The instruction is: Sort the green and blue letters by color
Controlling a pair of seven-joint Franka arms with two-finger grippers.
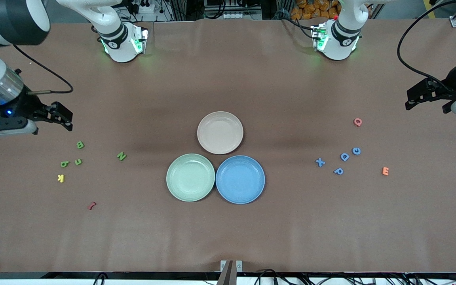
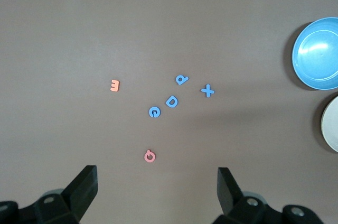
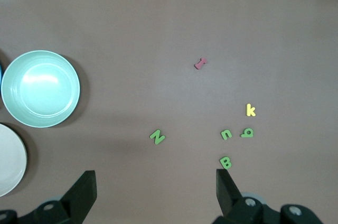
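Brown table (image 1: 228,237), unsorted letters (image 1: 344,157), grippers wide

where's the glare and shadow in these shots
Front view: soft dark shadow patches on the table beside the beige plate. Left wrist view: bright glare on the blue plate. Right wrist view: glare on the green plate, with a faint shadow beside it.

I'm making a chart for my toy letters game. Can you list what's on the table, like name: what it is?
blue letters: four, on table toward the left arm's end
green letters: four, on table toward the right arm's end
plates: green, blue, beige, all empty
left gripper: open, holding nothing
right gripper: open, holding nothing
sorted so far: none
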